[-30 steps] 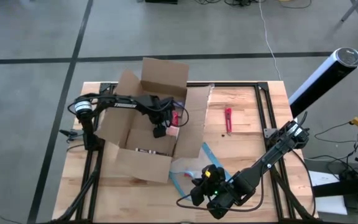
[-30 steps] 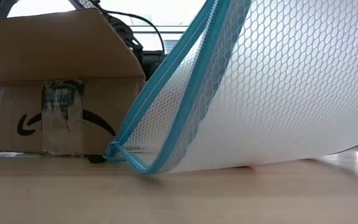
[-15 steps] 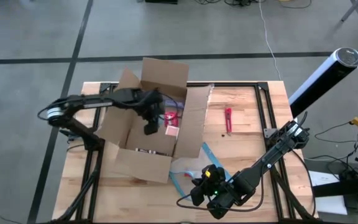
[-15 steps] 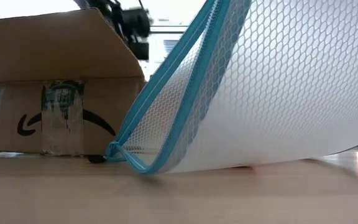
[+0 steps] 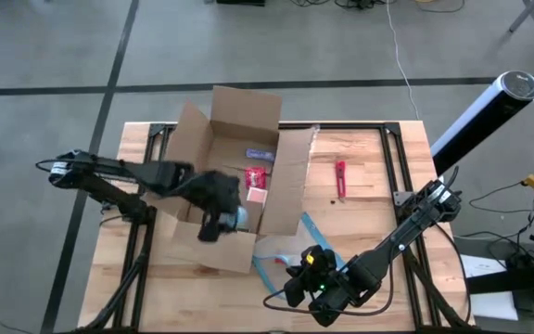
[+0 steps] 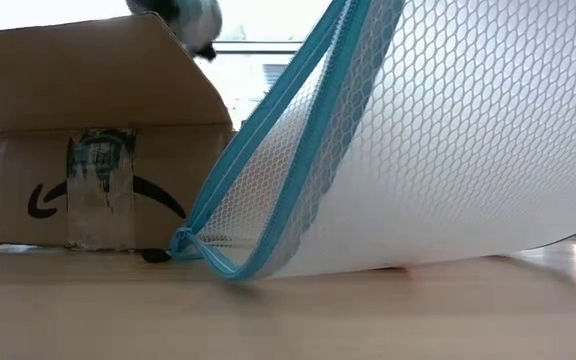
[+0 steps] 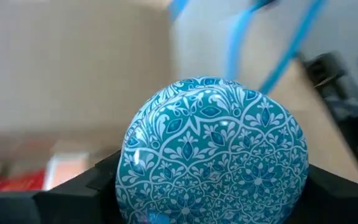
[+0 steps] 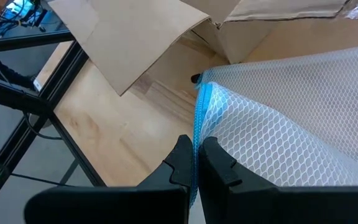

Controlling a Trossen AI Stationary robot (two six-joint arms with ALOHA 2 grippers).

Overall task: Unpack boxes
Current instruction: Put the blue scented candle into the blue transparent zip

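The brown cardboard box (image 5: pixel 225 181) stands open on the table's left half, flaps spread; the low view shows its near wall (image 6: pixel 98 185). My left gripper (image 5: pixel 219 221) hovers over the box's near wall, shut on a round blue-and-white patterned thing (image 7: pixel 213 146). My right gripper (image 5: pixel 299 276) is near the table's front edge, shut on the clear mesh pouch (image 8: pixel 284 118) with its blue edge. The pouch fills the right part of the low view (image 6: pixel 438 140). My left gripper pinches the round patterned thing between its two fingers, one on each side of its lower part (image 7: pixel 129 186). The thing is lifted clear, above the box's near wall. My right gripper pinches the pouch's blue zipper edge (image 8: pixel 197 134) between its two fingertips (image 8: pixel 182 155). That edge is raised off the table, and the pouch slopes down from it. The pouch's lower fold (image 6: pixel 218 262) rests on the tabletop beside the box.
Red packets (image 5: pixel 256 184) and a small blue item (image 5: pixel 260 153) lie inside the box. A small red tool (image 5: pixel 340 178) lies on the table right of the box. A black frame (image 5: pixel 392 158) runs along the table's edges.
My left gripper has come from the box's middle toward the table's near edge, and now holds the round patterned thing over the box's near wall. The left arm has swung out to the left. My right gripper and the pouch have kept still.
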